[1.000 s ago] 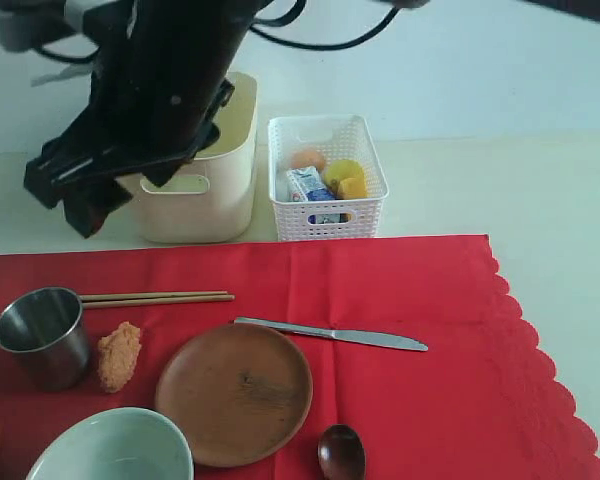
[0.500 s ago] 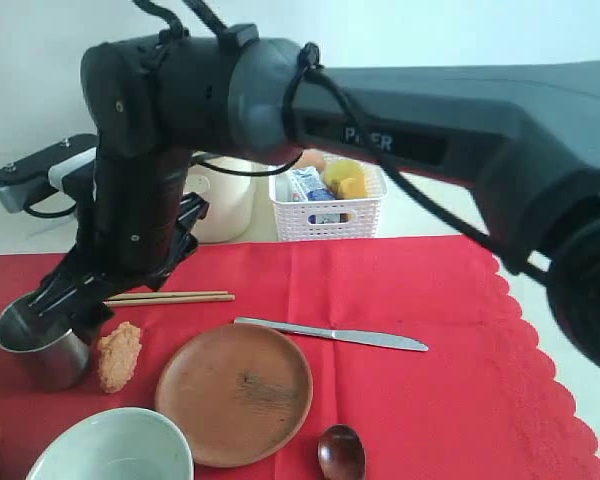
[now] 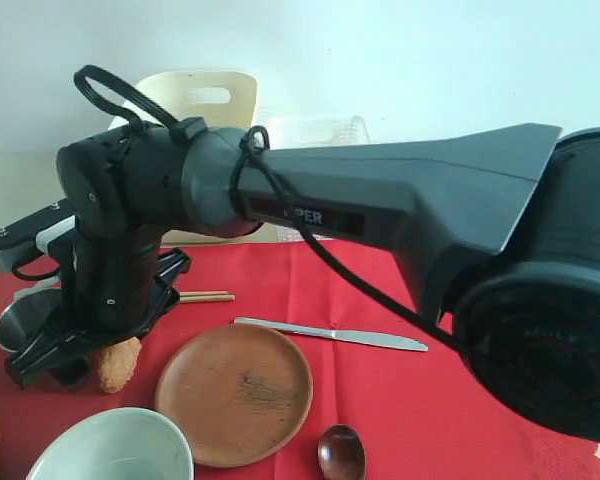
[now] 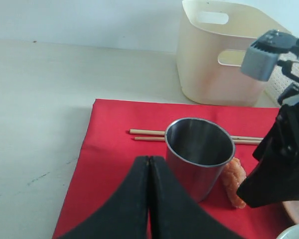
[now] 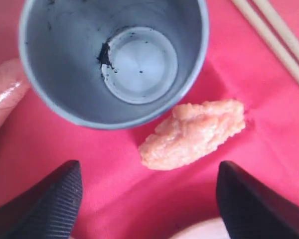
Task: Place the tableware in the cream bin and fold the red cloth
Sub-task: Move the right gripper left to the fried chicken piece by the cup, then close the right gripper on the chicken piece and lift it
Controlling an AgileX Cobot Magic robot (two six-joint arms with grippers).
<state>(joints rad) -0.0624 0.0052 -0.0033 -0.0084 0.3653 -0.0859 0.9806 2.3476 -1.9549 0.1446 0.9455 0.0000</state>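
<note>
The steel cup stands upright and empty on the red cloth, next to an orange food lump. My right gripper hangs open just over the cloth, with the lump and the cup's rim ahead of its fingertips and nothing between them. It reaches across to the left side in the exterior view. My left gripper is shut and empty, high above the table and well short of the cup. Chopsticks, knife, brown plate, green bowl and spoon lie on the cloth. The cream bin stands behind.
The right arm spans most of the exterior view and hides nearly all of the white basket. A pinkish food piece lies beside the cup. Bare pale table runs left of the cloth.
The right arm has swung down and forward to the left, from above the bin to low over the cup and food lump. Its jaws stayed open. The tableware has not moved.
</note>
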